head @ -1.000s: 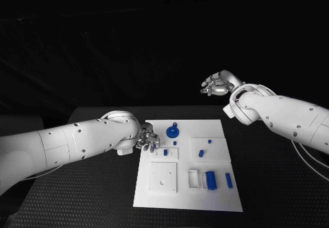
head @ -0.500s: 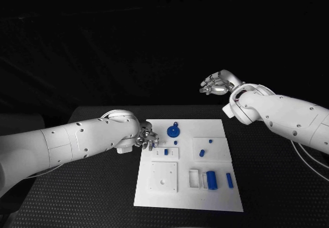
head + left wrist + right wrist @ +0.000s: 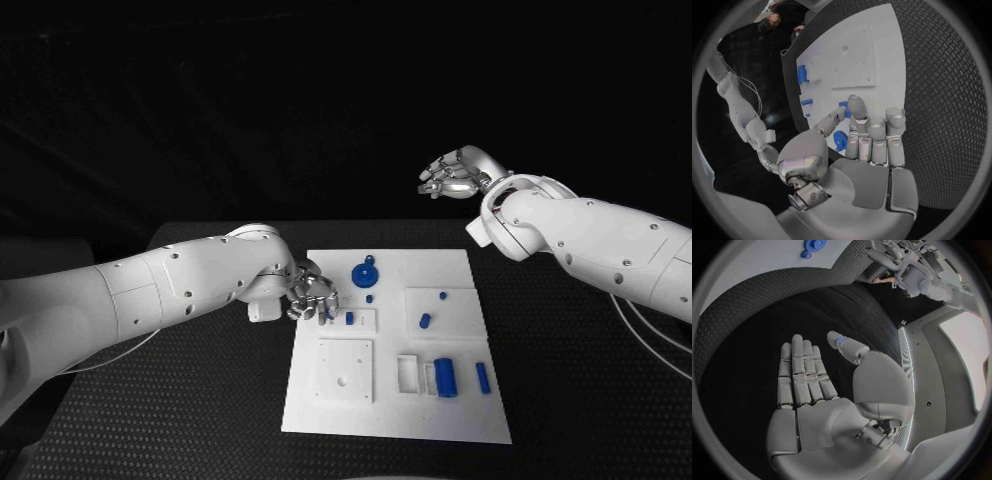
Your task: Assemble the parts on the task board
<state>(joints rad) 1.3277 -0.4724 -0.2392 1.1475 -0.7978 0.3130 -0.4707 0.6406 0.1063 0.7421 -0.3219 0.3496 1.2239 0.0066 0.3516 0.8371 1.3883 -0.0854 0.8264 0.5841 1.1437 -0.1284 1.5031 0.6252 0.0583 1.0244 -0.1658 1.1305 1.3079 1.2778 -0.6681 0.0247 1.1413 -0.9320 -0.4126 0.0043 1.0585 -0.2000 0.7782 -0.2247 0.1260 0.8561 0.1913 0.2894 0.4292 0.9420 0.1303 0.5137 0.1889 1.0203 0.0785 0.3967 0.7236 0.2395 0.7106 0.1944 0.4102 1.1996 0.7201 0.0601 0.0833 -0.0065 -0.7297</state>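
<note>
Left hand (image 3: 310, 297) sat low over the task board's (image 3: 447, 420) left edge, toward its far half, fingers curled side by side and slightly parted, holding a small blue piece between thumb and index finger; fingertips (image 3: 857, 106) were above the small raised plate carrying a short blue peg (image 3: 349, 319). Contact with the board could not be judged.

Right hand (image 3: 462, 175) was raised well beyond the far edge of the table (image 3: 216, 400), apart from the board, fingers loosely spread, palm bare, nothing held.

Parts on the board: blue gear-shaped piece (image 3: 364, 274) near the far edge, centre; small blue piece (image 3: 424, 322) on the right-hand plate; 1 thick blue cylinder (image 3: 444, 378) and 1 thinner blue pin (image 3: 482, 379) lying side by side near the near right corner.
</note>
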